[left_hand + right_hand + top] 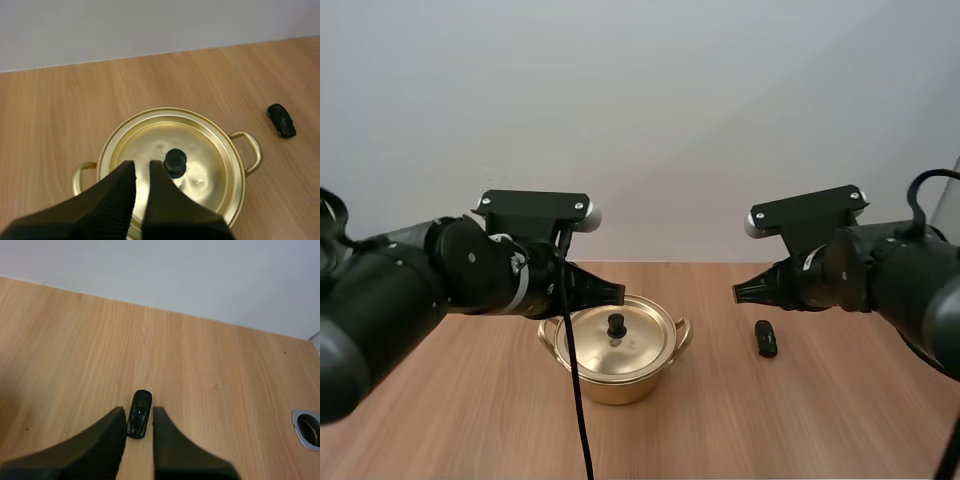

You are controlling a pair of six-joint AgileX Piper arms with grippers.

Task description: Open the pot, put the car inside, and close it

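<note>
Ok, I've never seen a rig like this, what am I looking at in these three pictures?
These are two robot arms at a wooden table. One picture looks down from behind and above them; the other two come from cameras on each arm's wrist, so the big black wedges there are that arm's own fingers. On the table sit a gold pot with its lid on and a small black toy car to its right. The left gripper hangs over the lid beside its black knob; the right gripper hangs over the car. Both are open and hold nothing.
</note>
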